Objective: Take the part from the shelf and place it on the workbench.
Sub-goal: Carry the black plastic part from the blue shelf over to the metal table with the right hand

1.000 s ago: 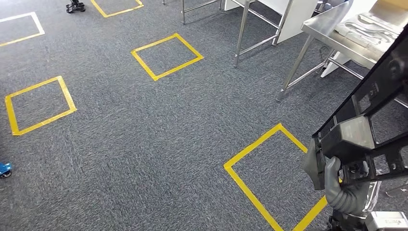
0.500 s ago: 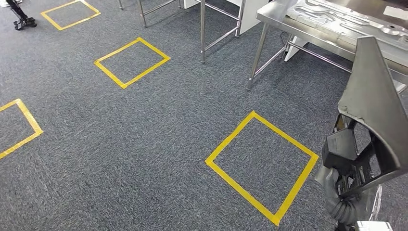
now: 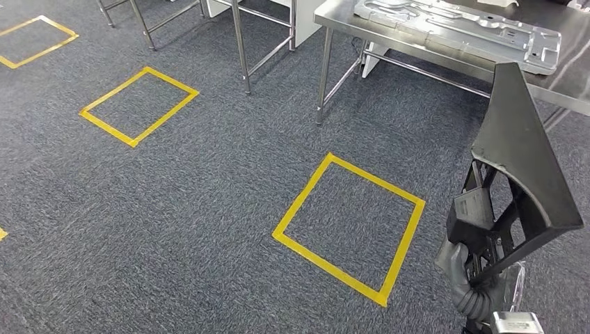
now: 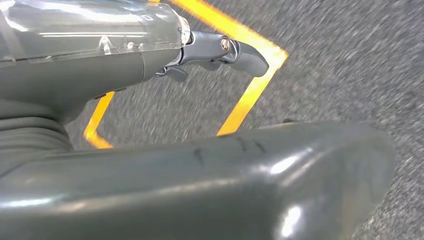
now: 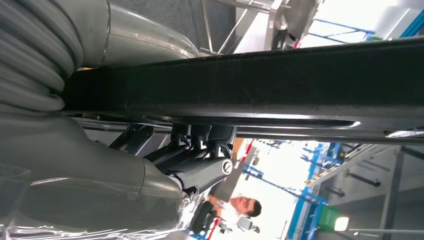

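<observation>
At the lower right of your head view, the dark, wedge-shaped part with an open ribbed frame (image 3: 518, 174) stands nearly upright above the carpet, gripped low down by the right hand (image 3: 473, 278), whose grey thumb and fingers wrap its bottom edge. In your right wrist view the same part (image 5: 250, 80) crosses the picture as a long black bar, with the right hand's (image 5: 165, 165) dark fingers (image 5: 200, 172) clamped against its underside.

Your left wrist view shows the left hand (image 4: 150, 75) over the carpet with nothing in it; one dark finger (image 4: 235, 50) reaches out apart from the thick grey thumb (image 4: 200, 185).

Beyond the part, the stainless steel workbench (image 3: 348, 17) stands on thin metal legs, and a flat, light grey pressed metal panel (image 3: 459, 28) lies on its top. On the speckled grey carpet (image 3: 209, 209), a square of yellow tape (image 3: 348, 226) sits just left of the held part, in front of the bench. A second yellow tape square (image 3: 139, 104) lies further left, well apart from the first.
</observation>
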